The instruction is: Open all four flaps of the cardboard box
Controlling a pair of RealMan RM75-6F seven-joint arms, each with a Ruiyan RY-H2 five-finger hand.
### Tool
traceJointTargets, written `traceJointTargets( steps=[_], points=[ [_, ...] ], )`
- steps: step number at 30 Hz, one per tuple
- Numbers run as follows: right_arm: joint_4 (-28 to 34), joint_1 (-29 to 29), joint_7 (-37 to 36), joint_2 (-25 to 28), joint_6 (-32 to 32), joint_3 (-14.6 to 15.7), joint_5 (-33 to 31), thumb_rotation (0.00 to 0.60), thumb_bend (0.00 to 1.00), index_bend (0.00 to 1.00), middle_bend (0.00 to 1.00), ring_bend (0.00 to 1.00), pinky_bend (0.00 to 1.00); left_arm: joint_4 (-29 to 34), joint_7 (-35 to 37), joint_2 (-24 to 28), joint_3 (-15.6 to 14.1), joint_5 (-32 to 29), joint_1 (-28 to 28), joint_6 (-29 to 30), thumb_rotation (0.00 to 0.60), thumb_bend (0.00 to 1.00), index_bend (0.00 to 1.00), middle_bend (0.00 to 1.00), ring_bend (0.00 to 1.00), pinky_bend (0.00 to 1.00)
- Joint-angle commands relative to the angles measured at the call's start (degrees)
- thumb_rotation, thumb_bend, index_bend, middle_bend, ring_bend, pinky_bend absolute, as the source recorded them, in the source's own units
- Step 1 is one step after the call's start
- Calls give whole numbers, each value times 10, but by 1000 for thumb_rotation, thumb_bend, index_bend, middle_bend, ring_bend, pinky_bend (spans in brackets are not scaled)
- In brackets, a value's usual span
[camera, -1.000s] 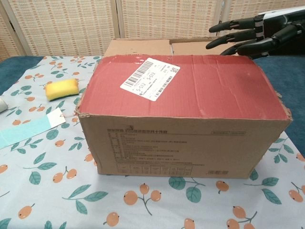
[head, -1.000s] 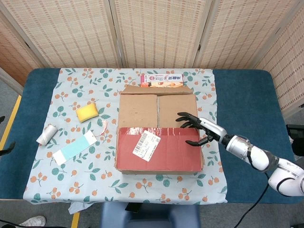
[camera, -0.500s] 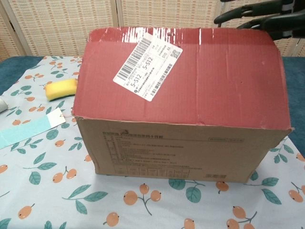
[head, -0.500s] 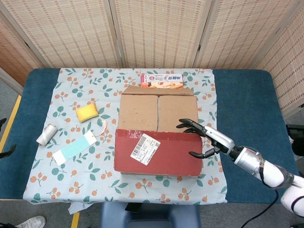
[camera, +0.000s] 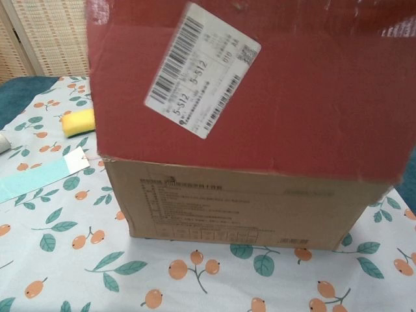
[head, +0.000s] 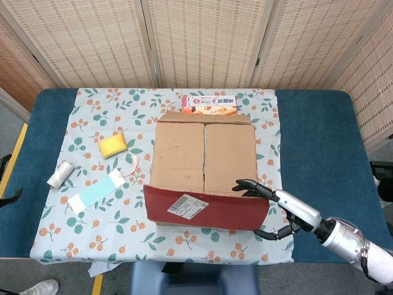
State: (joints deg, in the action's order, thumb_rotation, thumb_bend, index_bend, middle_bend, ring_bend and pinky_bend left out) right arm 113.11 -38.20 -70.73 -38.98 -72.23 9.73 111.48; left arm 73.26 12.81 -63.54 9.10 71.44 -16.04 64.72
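Woven screens stand behind a blue table covered in the middle by a cloth printed with leaves and orange fruit. On the cloth, about centre, sits the box. Its near flap, red on the outer face and bearing a white barcode label, is lifted up and tipped toward the robot; in the chest view this flap fills most of the picture and hides whatever lies behind it. Two inner flaps lie flat side by side, closing the top. The far flap stands slightly raised at the back edge.

At the flap's right end is the right hand. Its upper fingers reach over the flap's top edge, while the lower ones curl below near the box's right front corner. They do not clamp the flap; the upper ones merely rest against it. Only the fingertips of the left hand show, at the left edge of the head view.

A toothpaste carton lies just behind the box. Left of the box are a yellow sponge, a small roll and a pale blue tag.
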Motion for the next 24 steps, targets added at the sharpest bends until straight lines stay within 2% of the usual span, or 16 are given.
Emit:
traceJointTargets(
  steps=[1,9,15,17,18,21,24],
  points=[
    [31,33,36,27,-36,20,35,600,377,29,156,215,279,5,-8,0,0,1,0,4,600,394,0,149,102,0],
    [26,91,70,33,-83,53,83,600,376,29,154,211,279,18,-17,2,0,3,4,18,600,394,0,150,102,0],
    [19,97,107,18,-78,38,64,600,376,29,154,209,278,20,-17,3,-1,5,3,17,600,393,0,150,102,0],
    [21,88,143,8,-56,18,38,600,376,59,152,203,265,21,-14,3,-2,7,2,15,600,394,0,150,102,0],
    [22,76,174,0,-38,-1,19,600,376,86,151,201,258,21,-10,4,-2,9,1,14,600,394,0,150,102,0],
    [40,37,226,-26,34,-41,-36,600,376,276,149,191,241,17,16,6,1,20,0,19,600,393,0,150,103,0],
    [37,2,270,-45,86,-74,-72,600,377,373,142,170,221,10,40,7,0,29,2,24,600,394,0,150,104,0]
  ],
)
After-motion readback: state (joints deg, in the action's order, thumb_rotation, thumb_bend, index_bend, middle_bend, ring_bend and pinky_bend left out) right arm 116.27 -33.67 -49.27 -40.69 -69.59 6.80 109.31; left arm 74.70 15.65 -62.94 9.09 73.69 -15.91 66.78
